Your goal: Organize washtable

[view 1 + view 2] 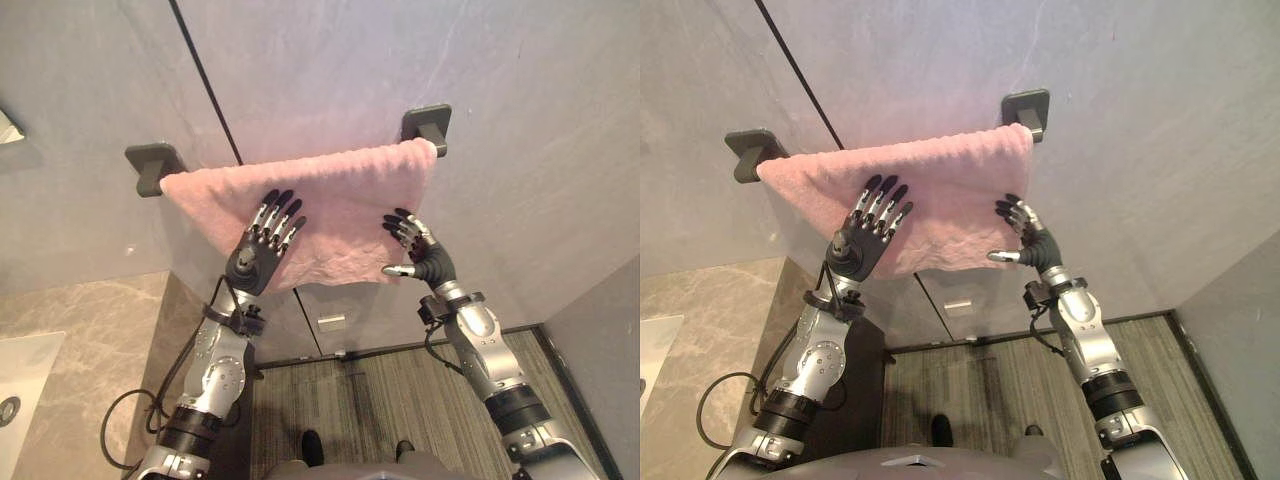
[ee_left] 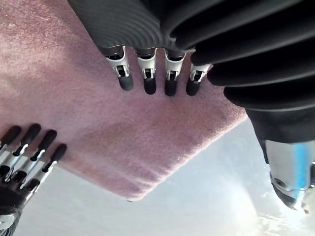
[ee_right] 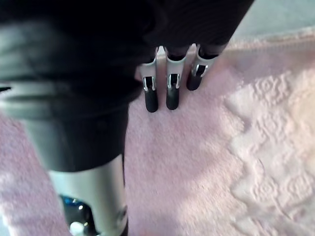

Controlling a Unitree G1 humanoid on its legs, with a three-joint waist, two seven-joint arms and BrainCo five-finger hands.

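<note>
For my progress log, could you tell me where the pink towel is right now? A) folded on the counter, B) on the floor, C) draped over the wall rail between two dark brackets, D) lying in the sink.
C: the pink towel hangs over the rail between the dark brackets, with the left hand and right hand against it.

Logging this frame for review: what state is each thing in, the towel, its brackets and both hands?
Brackets: fixed to the wall, one at each end of the towel.
Towel: draped between the brackets, lower edge rumpled.
Left hand: open, straight fingers flat on the towel.
Right hand: open, fingers against the towel's right side.
</note>
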